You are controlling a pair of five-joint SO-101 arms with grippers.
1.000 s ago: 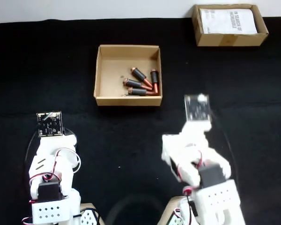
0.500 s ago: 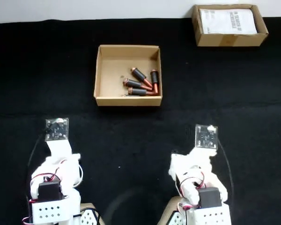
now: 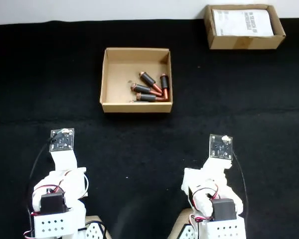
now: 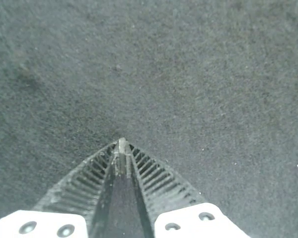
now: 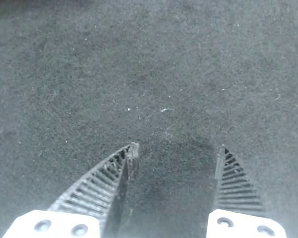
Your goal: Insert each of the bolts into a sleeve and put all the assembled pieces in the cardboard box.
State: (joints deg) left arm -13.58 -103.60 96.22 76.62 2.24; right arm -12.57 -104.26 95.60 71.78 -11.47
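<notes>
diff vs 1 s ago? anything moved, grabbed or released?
The right arm pulled well back from near the cardboard box toward its base; the left arm pulled back about as far. Nothing was grabbed or released: the right gripper is open and empty, the left gripper shut and empty. The four assembled pieces in the box and the far box stayed put.

Both arms sit folded back close to their bases, side by side and well apart. The left arm [image 3: 58,184] aims the left gripper [image 4: 121,145] downward, its jaws pressed together at the tips. The right arm [image 3: 213,191] likewise aims the right gripper [image 5: 178,148] downward, its jaws spread apart
</notes>
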